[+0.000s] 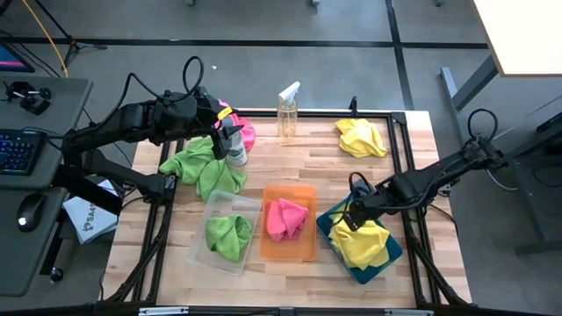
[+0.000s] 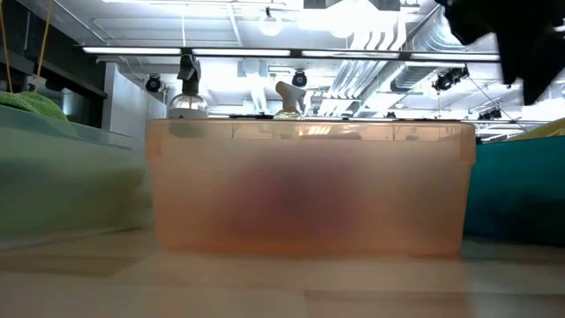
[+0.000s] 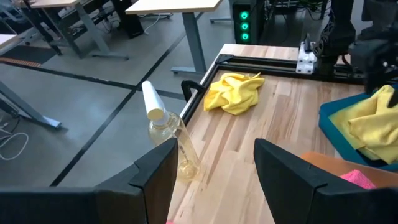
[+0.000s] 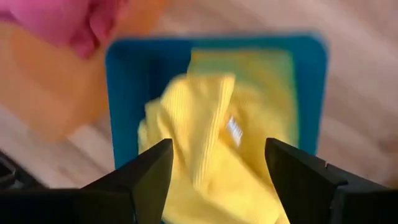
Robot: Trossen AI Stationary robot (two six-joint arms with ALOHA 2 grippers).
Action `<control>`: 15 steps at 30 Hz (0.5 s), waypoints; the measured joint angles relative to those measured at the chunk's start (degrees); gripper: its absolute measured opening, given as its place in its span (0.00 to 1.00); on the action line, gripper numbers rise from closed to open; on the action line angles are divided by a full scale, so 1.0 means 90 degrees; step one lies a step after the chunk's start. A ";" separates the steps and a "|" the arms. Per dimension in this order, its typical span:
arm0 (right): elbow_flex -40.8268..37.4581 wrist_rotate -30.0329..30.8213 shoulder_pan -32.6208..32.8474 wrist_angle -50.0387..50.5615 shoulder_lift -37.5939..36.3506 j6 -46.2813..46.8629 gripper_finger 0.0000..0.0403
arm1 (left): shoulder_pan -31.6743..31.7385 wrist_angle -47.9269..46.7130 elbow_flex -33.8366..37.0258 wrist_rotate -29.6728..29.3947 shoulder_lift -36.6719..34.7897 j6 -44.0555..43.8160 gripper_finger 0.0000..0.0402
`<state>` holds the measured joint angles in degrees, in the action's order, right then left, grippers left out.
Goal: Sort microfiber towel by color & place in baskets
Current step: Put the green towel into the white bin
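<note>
In the high view a green towel (image 1: pixel 228 233) lies in the clear basket (image 1: pixel 207 204), a pink towel (image 1: pixel 287 218) in the orange basket (image 1: pixel 304 192), and a yellow towel (image 1: pixel 362 243) in the teal basket (image 1: pixel 330 223). Loose on the table lie a green heap (image 1: pixel 201 167), a pink towel (image 1: pixel 245 133) and a yellow towel (image 1: pixel 361 138). My right gripper (image 1: pixel 352 216) hovers open over the teal basket's yellow towel (image 4: pixel 205 124). My left gripper (image 1: pixel 223 123) is open above the far-left pink towel; its wrist view (image 3: pixel 214 180) looks toward the loose yellow towel (image 3: pixel 235 93).
Two clear spray bottles stand on the table: one (image 1: pixel 235 146) right beside my left gripper, one (image 1: pixel 288 111) at the far edge, also in the left wrist view (image 3: pixel 171 137). The low view is filled by the orange basket (image 2: pixel 309 185). Black frame rails border the table.
</note>
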<state>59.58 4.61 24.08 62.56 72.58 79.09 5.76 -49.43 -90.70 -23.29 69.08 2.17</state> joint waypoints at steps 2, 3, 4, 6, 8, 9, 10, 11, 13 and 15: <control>0.0139 0.0385 -0.0109 0.0060 0.0000 -0.0203 0.63 | 0.0000 -0.0029 0.0000 0.0000 0.0000 -0.0108 0.49; 0.0189 0.0556 -0.0164 0.0042 0.0000 -0.0278 0.63 | 0.0004 -0.0101 0.0000 0.0000 0.0000 -0.0243 0.49; 0.0224 0.0694 -0.0232 0.0025 0.0000 -0.0352 0.63 | 0.0036 -0.0258 -0.0001 0.0010 0.0007 -0.0420 0.49; 0.0256 0.0849 -0.0391 -0.0003 -0.0001 -0.0545 0.63 | 0.0136 -0.0824 -0.0007 0.0037 0.0042 -0.0844 0.49; 0.0256 0.0887 -0.0555 -0.0023 0.0000 -0.0759 0.63 | 0.0254 -0.1504 -0.0003 0.0032 0.0058 -0.1386 0.49; 0.0256 0.0907 -0.0637 -0.0026 0.0000 -0.0866 0.63 | 0.0295 -0.1789 -0.0002 0.0010 0.0057 -0.1651 0.49; 0.0256 0.0933 -0.0717 -0.0026 0.0000 -0.0986 0.63 | 0.0313 -0.1992 -0.0002 -0.0047 0.0035 -0.1882 0.49; 0.0256 0.0943 -0.0787 -0.0028 -0.0002 -0.1101 0.63 | 0.0314 -0.2148 -0.0001 -0.0122 -0.0015 -0.2074 0.49; 0.0256 0.0957 -0.0941 -0.0030 -0.0001 -0.1314 0.63 | 0.0263 -0.2086 0.0184 -0.0346 -0.0242 -0.2412 0.49; 0.0256 0.0960 -0.1085 -0.0033 -0.0002 -0.1507 0.63 | 0.0131 -0.1616 0.0750 -0.0526 -0.0674 -0.2720 0.49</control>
<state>61.89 13.25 14.31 62.26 72.55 65.53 6.94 -63.97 -83.94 -28.02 63.01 -22.30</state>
